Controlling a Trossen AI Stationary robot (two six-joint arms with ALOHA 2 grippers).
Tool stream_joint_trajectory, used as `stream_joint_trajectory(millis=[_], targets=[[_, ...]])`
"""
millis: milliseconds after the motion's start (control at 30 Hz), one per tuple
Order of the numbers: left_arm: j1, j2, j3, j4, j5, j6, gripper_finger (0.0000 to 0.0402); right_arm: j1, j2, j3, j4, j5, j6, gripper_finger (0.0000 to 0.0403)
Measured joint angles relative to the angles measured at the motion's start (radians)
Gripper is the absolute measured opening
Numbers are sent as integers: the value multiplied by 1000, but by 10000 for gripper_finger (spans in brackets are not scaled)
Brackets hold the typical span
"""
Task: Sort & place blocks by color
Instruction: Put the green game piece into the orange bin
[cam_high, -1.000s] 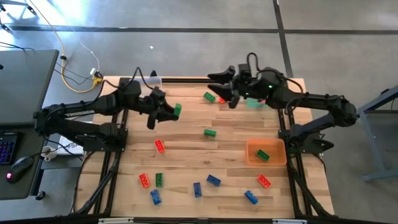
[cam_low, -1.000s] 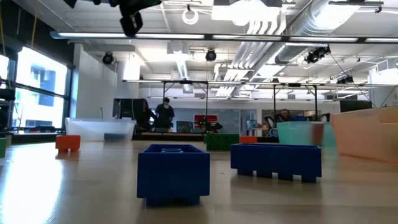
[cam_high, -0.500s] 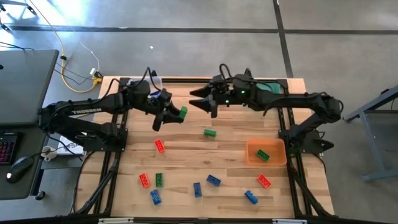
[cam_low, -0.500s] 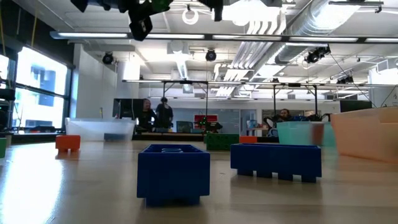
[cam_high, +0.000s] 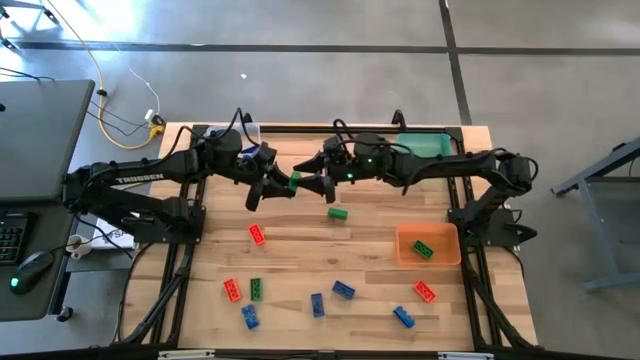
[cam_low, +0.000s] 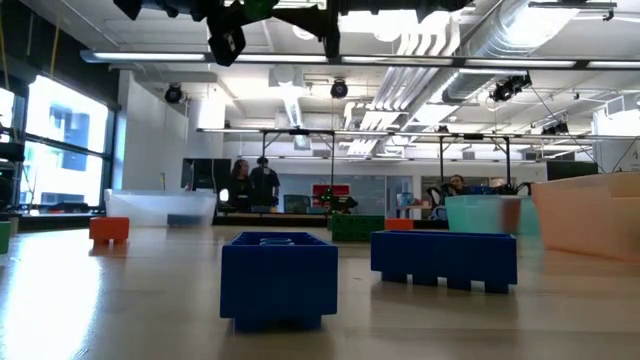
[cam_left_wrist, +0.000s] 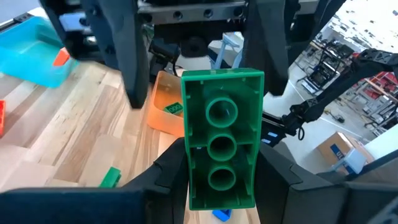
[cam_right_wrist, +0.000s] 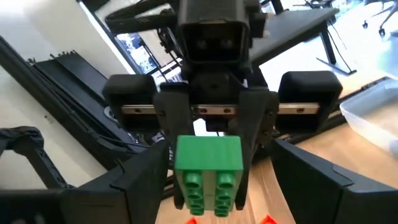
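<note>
My left gripper (cam_high: 284, 185) is shut on a green block (cam_high: 293, 181) high above the table's far middle. In the left wrist view the block (cam_left_wrist: 221, 143) shows its hollow underside. My right gripper (cam_high: 314, 180) is open and faces the left one. Its fingers (cam_left_wrist: 127, 68) stand on either side of the block's free end (cam_right_wrist: 208, 163), with a gap on each side. Both grippers show at the top of the low view, left (cam_low: 228, 40) and right (cam_low: 330, 30). Loose red, green and blue blocks lie flat on the table, among them a green one (cam_high: 337, 212). My left gripper pinches the green block's near end (cam_left_wrist: 189, 186) between its two fingers, which lie along the block's long sides. The fingers come level from the table's left. The block sticks out past the fingertips toward the right arm, lifted clear of the table.
An orange bin (cam_high: 447, 240) near the right edge holds one green block (cam_high: 422, 249). A teal bin (cam_high: 430, 145) lies partly under the right arm, a clear bin (cam_high: 247, 129) at the far left. Several blocks sit near the front: red (cam_high: 232, 290), blue (cam_high: 343, 290), red (cam_high: 425, 291).
My right gripper has swung from near the teal bin toward the table's left, up to the left gripper, and now brackets the block's free end. My left gripper first carried the green block a little toward the table's right, then held still.
</note>
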Motion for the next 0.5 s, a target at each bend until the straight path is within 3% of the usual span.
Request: stream_joint_trajectory(millis=[233, 500], targets=[[0, 1, 0, -2, -4, 0, 108, 0, 33, 0, 46, 14, 14, 252], [2, 33, 0, -5, -4, -6, 115, 0, 51, -1, 57, -9, 36, 122]])
